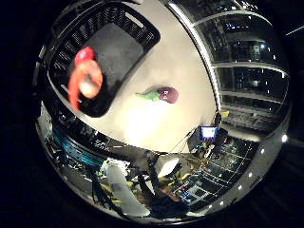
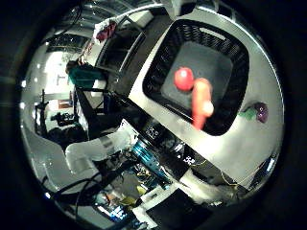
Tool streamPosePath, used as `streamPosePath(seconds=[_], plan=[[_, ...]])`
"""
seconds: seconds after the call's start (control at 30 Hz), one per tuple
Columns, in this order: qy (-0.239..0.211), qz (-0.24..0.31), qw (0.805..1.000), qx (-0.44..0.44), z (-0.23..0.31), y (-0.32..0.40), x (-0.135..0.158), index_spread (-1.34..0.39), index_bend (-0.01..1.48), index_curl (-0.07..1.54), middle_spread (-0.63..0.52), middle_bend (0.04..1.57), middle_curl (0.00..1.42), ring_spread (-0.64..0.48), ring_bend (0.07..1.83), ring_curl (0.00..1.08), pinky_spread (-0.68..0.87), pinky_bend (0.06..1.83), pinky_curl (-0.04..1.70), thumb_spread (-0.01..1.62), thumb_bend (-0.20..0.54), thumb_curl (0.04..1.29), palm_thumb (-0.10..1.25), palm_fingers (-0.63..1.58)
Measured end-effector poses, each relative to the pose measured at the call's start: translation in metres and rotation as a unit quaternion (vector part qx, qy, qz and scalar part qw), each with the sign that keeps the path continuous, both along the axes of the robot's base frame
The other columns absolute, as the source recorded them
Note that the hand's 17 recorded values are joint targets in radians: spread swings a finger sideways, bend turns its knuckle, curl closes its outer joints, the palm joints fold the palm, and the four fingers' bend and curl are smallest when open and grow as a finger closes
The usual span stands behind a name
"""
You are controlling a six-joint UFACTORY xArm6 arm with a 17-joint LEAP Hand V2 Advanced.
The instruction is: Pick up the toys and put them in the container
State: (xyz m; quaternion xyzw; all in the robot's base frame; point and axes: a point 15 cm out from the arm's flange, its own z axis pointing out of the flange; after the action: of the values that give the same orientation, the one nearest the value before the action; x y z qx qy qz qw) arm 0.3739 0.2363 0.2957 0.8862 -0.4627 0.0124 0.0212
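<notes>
Hand above basket; finger state cannot be told.
Red-orange toy over black basket; purple eggplant toy on white table beside basket.

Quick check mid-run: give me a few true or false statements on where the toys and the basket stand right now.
1. The black basket stands on the white table. True.
2. The purple eggplant toy lies inside the basket. False: it lies on the table beside the basket.
3. A red and orange toy shows over the basket. True.
4. The basket is full of toys. False: its dark floor is mostly bare.
</notes>
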Motion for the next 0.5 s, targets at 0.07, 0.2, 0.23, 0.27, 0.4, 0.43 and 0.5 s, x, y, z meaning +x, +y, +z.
streamPosePath(seconds=[0.07,0.2,0.23,0.27,0.4,0.43,0.5], plan=[[-0.003,0.0,1.0,0.001,0.003,-0.008,0.003,-0.48,0.15,0.3,0.08,0.18,0.34,0.19,0.29,0.26,0.44,0.53,0.37,0.96,-0.027,0.29,0.59,-0.03],[-0.019,-0.02,1.0,0.004,0.02,-0.038,0.012,-0.46,0.16,0.28,0.07,0.19,0.33,0.19,0.28,0.26,0.44,0.52,0.36,0.96,-0.029,0.29,0.58,0.0],[-0.025,-0.03,0.999,0.003,0.025,-0.05,0.016,-0.44,0.15,0.28,0.06,0.2,0.33,0.18,0.29,0.26,0.44,0.51,0.35,0.96,-0.028,0.29,0.58,0.03],[-0.029,-0.044,0.999,0.001,0.027,-0.067,0.02,-0.43,0.15,0.27,0.05,0.22,0.34,0.18,0.29,0.26,0.43,0.49,0.34,0.96,-0.028,0.29,0.58,0.06],[-0.029,-0.092,0.995,-0.011,0.021,-0.137,0.02,-0.41,0.15,0.27,0.03,0.24,0.34,0.16,0.32,0.27,0.42,0.47,0.32,0.97,-0.025,0.29,0.58,0.13],[-0.028,-0.102,0.994,-0.012,0.018,-0.152,0.019,-0.41,0.16,0.27,0.02,0.26,0.35,0.15,0.32,0.27,0.42,0.46,0.32,0.97,-0.026,0.29,0.58,0.15],[-0.03,-0.133,0.991,-0.011,0.014,-0.188,0.021,-0.4,0.16,0.27,0.0,0.28,0.35,0.13,0.32,0.27,0.41,0.44,0.31,0.98,-0.024,0.29,0.59,0.19]])
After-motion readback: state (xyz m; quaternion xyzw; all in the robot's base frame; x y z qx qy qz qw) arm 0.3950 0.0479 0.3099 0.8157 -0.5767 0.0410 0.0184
